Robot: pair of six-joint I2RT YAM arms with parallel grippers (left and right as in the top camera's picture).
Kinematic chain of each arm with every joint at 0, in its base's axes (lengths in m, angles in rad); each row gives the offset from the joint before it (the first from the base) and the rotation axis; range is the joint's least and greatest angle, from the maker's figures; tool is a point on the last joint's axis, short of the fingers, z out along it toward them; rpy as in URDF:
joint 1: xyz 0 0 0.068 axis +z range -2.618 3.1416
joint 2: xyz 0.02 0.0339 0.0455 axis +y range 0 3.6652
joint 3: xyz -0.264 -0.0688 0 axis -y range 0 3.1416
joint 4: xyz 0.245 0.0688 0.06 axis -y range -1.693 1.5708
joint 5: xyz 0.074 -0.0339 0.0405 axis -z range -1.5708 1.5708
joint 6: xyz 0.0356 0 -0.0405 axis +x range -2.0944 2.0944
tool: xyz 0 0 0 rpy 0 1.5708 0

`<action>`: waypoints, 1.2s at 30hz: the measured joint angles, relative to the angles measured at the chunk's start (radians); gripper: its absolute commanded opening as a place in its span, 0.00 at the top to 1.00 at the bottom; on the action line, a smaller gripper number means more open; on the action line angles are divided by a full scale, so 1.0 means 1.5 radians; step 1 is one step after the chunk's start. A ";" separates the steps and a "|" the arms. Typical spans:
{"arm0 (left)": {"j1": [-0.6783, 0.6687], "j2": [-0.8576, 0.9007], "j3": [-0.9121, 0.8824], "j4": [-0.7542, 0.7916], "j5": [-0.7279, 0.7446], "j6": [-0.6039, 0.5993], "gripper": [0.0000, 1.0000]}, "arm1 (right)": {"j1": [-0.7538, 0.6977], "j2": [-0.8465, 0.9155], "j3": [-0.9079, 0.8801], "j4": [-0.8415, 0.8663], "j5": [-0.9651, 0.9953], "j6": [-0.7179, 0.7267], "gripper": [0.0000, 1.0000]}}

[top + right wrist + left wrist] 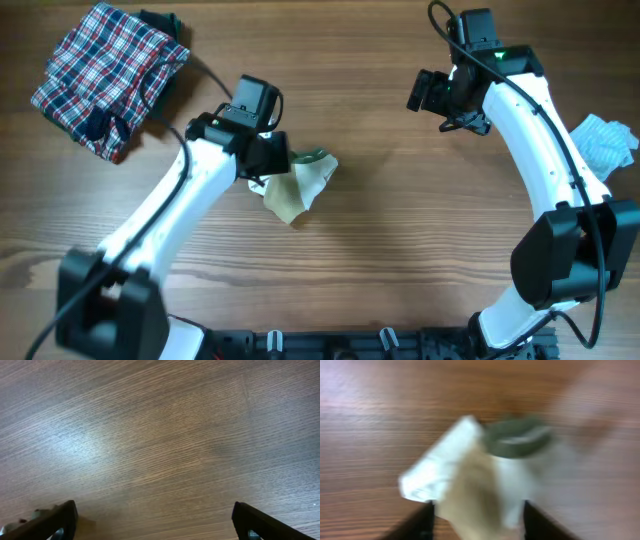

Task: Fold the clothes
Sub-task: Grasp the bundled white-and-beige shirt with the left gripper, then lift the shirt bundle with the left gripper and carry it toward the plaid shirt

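Observation:
A small crumpled garment, cream-white with tan-beige parts and an olive edge (pixel 300 183), lies on the wooden table left of centre. My left gripper (pixel 266 163) is right over its left part. In the blurred left wrist view the garment (pixel 470 475) lies between my fingers (pixel 477 522), which stand apart, with a strip of wood showing beside the left finger. My right gripper (pixel 440 100) is open and empty over bare wood at the far right, as the right wrist view (pixel 155 520) shows. A pale blue striped garment (pixel 605 142) lies at the right edge.
A red, white and blue plaid garment (pixel 105 75) lies folded at the far left corner, with a dark object behind it. The right arm passes just left of the pale blue garment.

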 measured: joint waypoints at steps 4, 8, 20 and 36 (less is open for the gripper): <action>-0.042 -0.058 0.021 -0.028 0.046 0.021 0.13 | 0.000 0.000 0.000 -0.003 -0.029 0.000 0.00; -0.053 -0.038 0.022 -0.082 0.049 0.087 0.10 | 0.000 0.000 0.000 -0.002 -0.066 0.000 0.00; -0.197 0.043 0.022 -0.062 -0.143 0.177 0.01 | -0.115 0.000 0.000 0.056 -0.063 -0.001 0.00; -0.299 0.163 0.022 -0.033 -0.396 0.160 0.00 | -0.177 0.000 0.000 0.106 -0.062 -0.062 0.00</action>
